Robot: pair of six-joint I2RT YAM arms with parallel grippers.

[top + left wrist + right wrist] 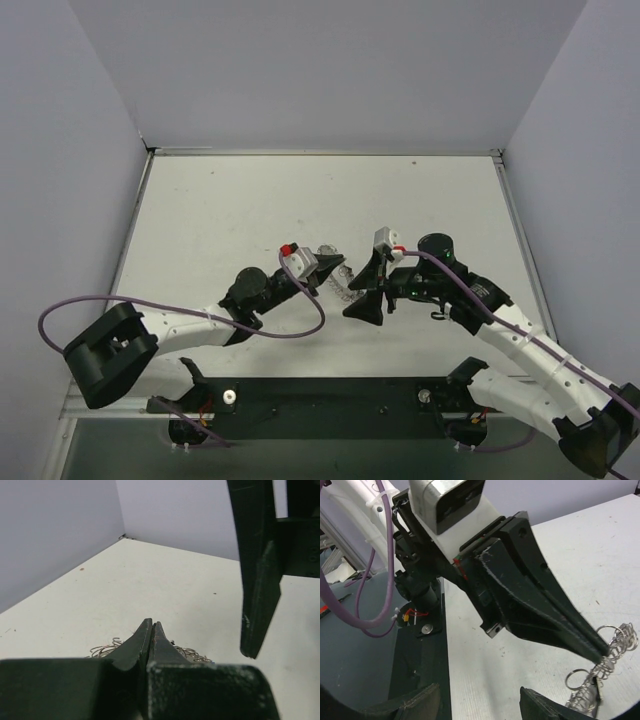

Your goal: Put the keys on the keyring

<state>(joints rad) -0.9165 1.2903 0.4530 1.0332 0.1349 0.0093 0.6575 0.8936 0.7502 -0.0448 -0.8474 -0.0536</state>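
Note:
The keyring (345, 283) is a silvery coil-like ring held high above the white table (250, 210) at its middle. My left gripper (338, 275) is shut on it. In the right wrist view the left gripper (602, 652) pinches the keyring (617, 640), and a small plain ring (576, 679) dangles from the coil's lower end. In the left wrist view only wire loops of the keyring (102, 650) peek out beneath the closed left gripper (152, 625). My right gripper (365, 288) stands open just right of the ring, nothing between its fingers (545, 707). The keys are out of view.
Grey walls enclose the table on three sides. The black mounting plate (330, 405) runs along the near edge. A purple cable (300, 330) loops beside the left arm. One right finger (257, 605) hangs close to the left gripper's tips.

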